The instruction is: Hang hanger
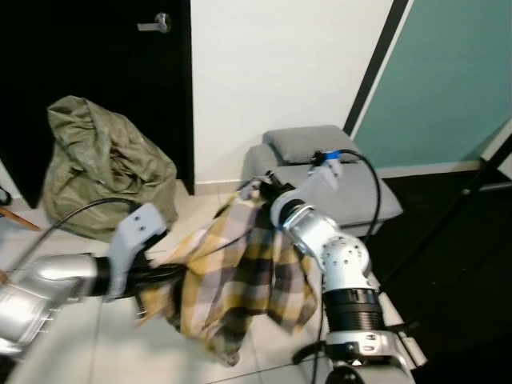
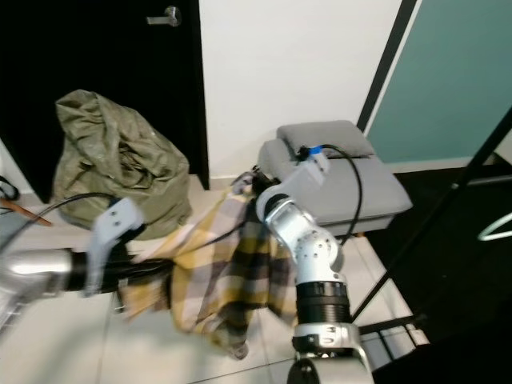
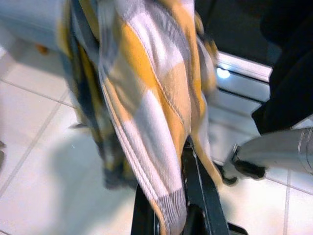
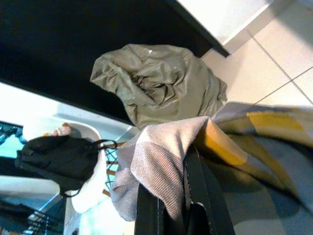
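Note:
A yellow, grey and white plaid shirt (image 1: 240, 280) hangs stretched between my two grippers above the tiled floor. My left gripper (image 1: 164, 274) holds its lower left side; in the left wrist view the cloth (image 3: 146, 98) drapes over the black fingers (image 3: 201, 188), which are closed on it. My right gripper (image 1: 260, 190) pinches the top of the shirt near the grey stool; in the right wrist view a pale fold (image 4: 156, 152) is clamped between its fingers (image 4: 198, 181). Whatever lies inside the shirt is hidden by the cloth.
An olive green bag (image 1: 100, 164) slumps against the black door (image 1: 96, 64) at left. Behind the shirt stands a grey cushioned stool (image 1: 320, 172). At right, a black slanted rack pole (image 2: 432, 224) rises beside a white curved hanger (image 2: 496, 226).

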### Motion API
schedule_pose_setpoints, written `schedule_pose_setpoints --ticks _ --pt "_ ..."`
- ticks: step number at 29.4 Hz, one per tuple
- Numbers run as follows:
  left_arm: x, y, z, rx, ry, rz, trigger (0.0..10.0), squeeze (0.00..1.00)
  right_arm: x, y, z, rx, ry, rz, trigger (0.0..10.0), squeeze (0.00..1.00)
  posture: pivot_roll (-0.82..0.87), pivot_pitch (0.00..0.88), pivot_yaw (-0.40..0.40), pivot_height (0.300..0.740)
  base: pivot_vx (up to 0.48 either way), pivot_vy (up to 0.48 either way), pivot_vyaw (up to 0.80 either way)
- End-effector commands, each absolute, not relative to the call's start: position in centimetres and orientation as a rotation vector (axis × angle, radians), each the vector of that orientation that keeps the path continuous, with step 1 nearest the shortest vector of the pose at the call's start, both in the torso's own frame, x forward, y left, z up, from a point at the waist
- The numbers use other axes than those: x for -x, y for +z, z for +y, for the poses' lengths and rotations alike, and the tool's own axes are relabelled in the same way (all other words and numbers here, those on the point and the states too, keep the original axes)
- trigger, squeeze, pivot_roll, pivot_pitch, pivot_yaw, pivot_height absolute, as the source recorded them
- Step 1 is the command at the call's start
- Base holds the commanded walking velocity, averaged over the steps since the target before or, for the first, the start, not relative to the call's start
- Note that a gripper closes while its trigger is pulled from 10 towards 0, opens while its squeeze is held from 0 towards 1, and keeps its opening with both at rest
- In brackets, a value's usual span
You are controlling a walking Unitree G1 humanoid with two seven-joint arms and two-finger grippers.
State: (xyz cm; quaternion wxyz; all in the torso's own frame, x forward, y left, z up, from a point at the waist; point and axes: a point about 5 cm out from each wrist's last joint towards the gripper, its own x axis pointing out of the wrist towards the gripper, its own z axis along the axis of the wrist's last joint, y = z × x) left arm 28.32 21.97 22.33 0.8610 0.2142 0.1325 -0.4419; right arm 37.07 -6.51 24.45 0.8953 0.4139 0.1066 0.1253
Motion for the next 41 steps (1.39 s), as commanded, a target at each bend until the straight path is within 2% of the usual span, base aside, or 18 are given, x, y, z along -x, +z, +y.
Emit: schedule_pose_setpoints --ticks 1,4,5,6,7,8,9,11,12,13,20,21,27,28,32,34,38,41 --pt "-28.1 22.2 23.9 -0.474 -0.842 0.355 0.0 0.00 -37.2 23.9 -9.0 -0.870 0.169 0.153 0.0 0.00 0.05 0.206 -0.105 0.740 0.000 0.000 0.00" --pt "-28.2 22.9 24.2 -0.438 -0.785 0.339 0.0 0.00 -37.2 24.0 -8.8 -0.831 0.212 0.136 0.0 0.00 0.05 0.199 -0.102 0.740 0.000 0.000 0.00" --pt "-28.3 23.1 24.0 -0.400 -0.779 0.327 0.0 0.00 -37.2 24.1 -8.6 -0.809 0.243 0.129 1.7 0.01 0.05 0.194 -0.102 0.740 0.000 0.000 0.00" --pt "-28.4 23.4 23.5 -0.365 -0.777 0.316 0.0 0.00 -37.1 24.2 -8.3 -0.790 0.284 0.128 3.5 1.00 0.05 0.189 -0.101 0.740 0.000 0.000 0.00" --pt "-28.4 23.4 23.5 -0.365 -0.777 0.316 0.0 0.00 -37.1 24.2 -8.3 -0.790 0.284 0.128 3.5 1.00 0.05 0.189 -0.101 0.740 0.000 0.000 0.00" --pt "-28.4 23.8 22.9 -0.322 -0.787 0.306 0.0 0.00 -37.1 24.3 -7.9 -0.785 0.322 0.135 5.4 1.00 0.05 0.189 -0.100 0.740 0.000 0.000 0.00" --pt "-28.4 24.6 22.0 -0.261 -0.822 0.277 0.0 0.00 -37.0 24.3 -7.6 -0.780 0.351 0.142 10.0 1.00 0.04 0.190 -0.097 0.740 0.000 0.000 0.00" --pt "-28.4 25.2 21.2 -0.215 -0.855 0.255 0.0 0.00 -37.1 24.2 -7.4 -0.763 0.365 0.158 10.0 1.00 0.05 0.188 -0.095 0.740 0.000 0.000 0.00" --pt "-28.3 26.1 20.5 -0.156 -0.886 0.230 0.0 0.00 -37.5 23.7 -7.7 -0.654 0.315 0.166 10.0 0.87 0.05 0.186 -0.093 0.740 0.000 0.000 0.00" --pt "-28.3 26.3 20.3 -0.140 -0.891 0.221 0.0 0.00 -37.7 23.5 -8.0 -0.608 0.297 0.157 10.0 0.00 0.05 0.186 -0.093 0.740 0.000 0.000 0.00" --pt "-27.8 27.3 19.8 -0.086 -0.949 0.181 0.0 0.00 -37.5 23.9 -8.3 -0.676 0.419 0.115 10.0 0.00 0.05 0.172 -0.091 0.740 0.000 0.000 0.00" --pt "-27.7 27.2 19.6 -0.090 -0.961 0.186 0.0 0.00 -37.2 23.9 -8.0 -0.665 0.472 0.132 10.0 1.00 0.05 0.172 -0.091 0.740 0.000 0.000 0.00" --pt "-27.9 26.8 19.3 -0.088 -0.941 0.199 0.0 0.00 -36.5 23.2 -6.9 -0.536 0.538 0.173 10.0 1.00 0.05 0.150 -0.099 0.740 0.000 0.000 0.00" --pt "-28.5 27.0 19.5 -0.054 -0.885 0.181 0.0 0.00 -36.6 22.8 -7.0 -0.475 0.522 0.177 10.0 0.00 0.05 0.144 -0.100 0.740 0.000 0.000 0.00" --pt "-32.3 29.2 21.4 0.207 -0.489 0.063 0.0 0.00 -36.8 23.4 -7.8 -0.411 0.530 0.108 10.0 0.00 0.05 0.143 -0.100 0.740 0.000 0.000 0.00" --pt "-34.2 30.1 23.5 0.328 -0.167 -0.013 1.5 0.00 -36.7 24.0 -8.0 -0.393 0.569 0.061 10.0 0.00 0.05 0.138 -0.094 0.740 0.000 0.000 0.00" --pt "-35.1 30.7 27.3 0.332 0.290 -0.081 0.0 0.00 -36.4 24.2 -8.3 -0.315 0.604 0.032 10.0 0.00 0.05 0.135 -0.093 0.740 0.000 0.000 0.00" --pt "-35.2 30.8 27.7 0.321 0.320 -0.087 0.0 0.00 -36.3 24.3 -8.4 -0.291 0.613 0.022 10.0 0.00 0.05 0.134 -0.091 0.740 0.000 0.000 0.00"
